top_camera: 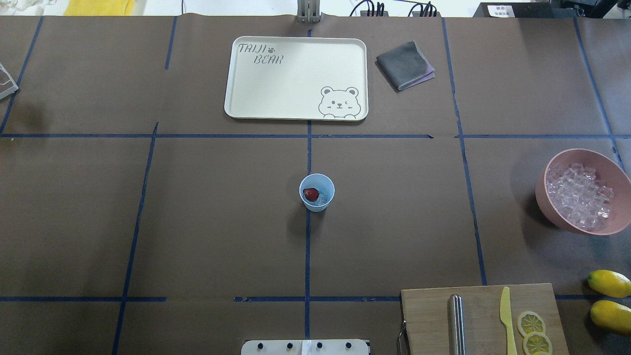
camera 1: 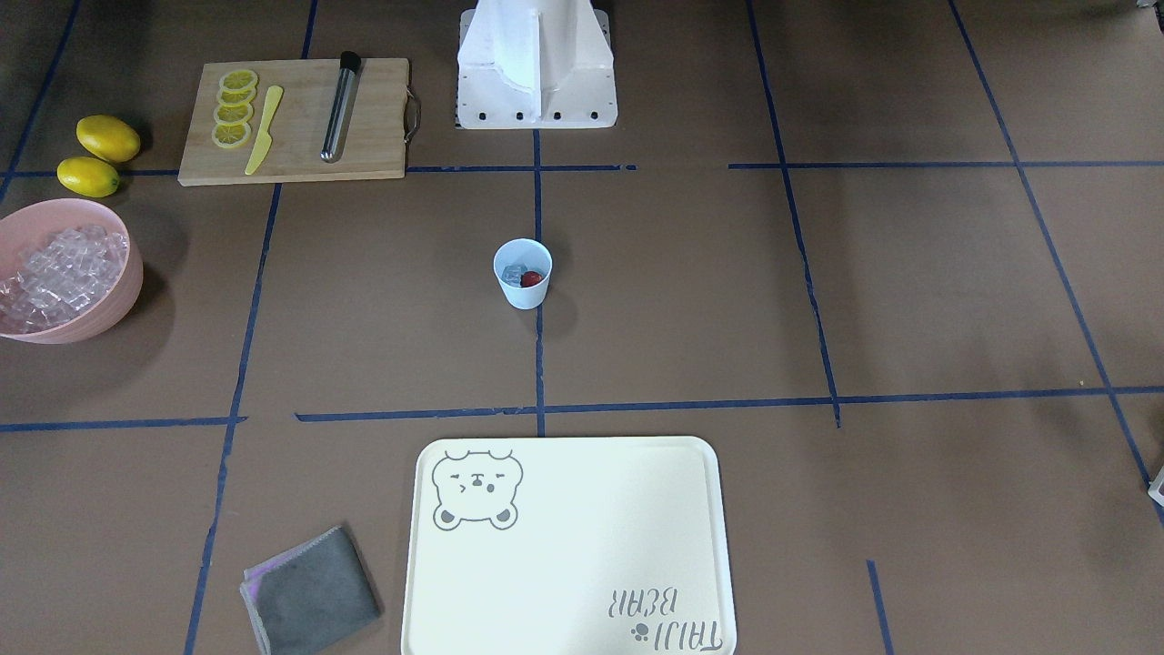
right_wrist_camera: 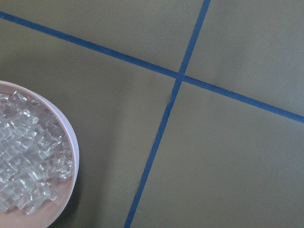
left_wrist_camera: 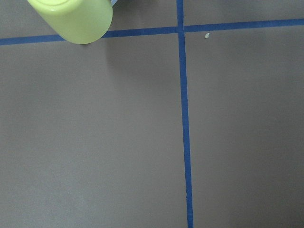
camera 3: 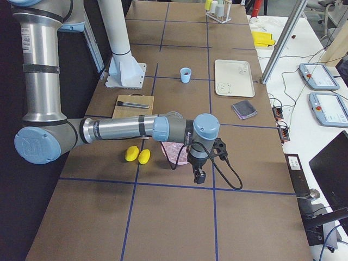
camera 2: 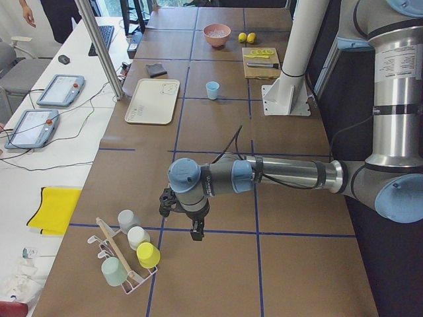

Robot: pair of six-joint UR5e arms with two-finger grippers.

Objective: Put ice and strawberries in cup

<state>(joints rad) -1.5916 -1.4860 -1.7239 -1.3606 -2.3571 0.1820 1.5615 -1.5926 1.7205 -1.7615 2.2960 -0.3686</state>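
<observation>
**Both claws out at the ends, cup filled at the centre**

The left claw (camera 2: 196, 232) hangs pointing down over the surface (camera 1: 818, 300) at the robot's left end, near a wire rack (camera 2: 125, 267) of upturned cups. Only the side camera shows it, so I cannot tell whether it is wide or narrow. Its wrist camera looks down on bare brown surface crossed by blue tape, with a yellow-green cup (left_wrist_camera: 71, 19) in the upper left corner.

The right claw (camera 3: 199, 176) hangs pointing down at the opposite end, near the pink bowl (right_wrist_camera: 71, 142). It too shows only from the side, and I cannot tell how its jaws stand. The bowl holds a heap of ice cubes (right_wrist_camera: 26, 156).

The cup (camera 1: 523, 296) stands upright in the middle of the surface, on a blue tape line and well apart from both claws. Inside it lie the strawberry (camera 1: 532, 278) and a piece of ice (camera 1: 513, 274), side by side.

Near the bowl sit two lemons (camera 1: 107, 138) and a wooden cutting board (camera 1: 300, 155) carrying lemon slices (camera 1: 235, 109), a yellow knife (camera 1: 264, 130) and a metal tool (camera 1: 339, 107). On the operators' side lie a cream bear-printed tray (camera 1: 564, 546) and, beside it, a folded grey cloth (camera 1: 309, 591)
</observation>
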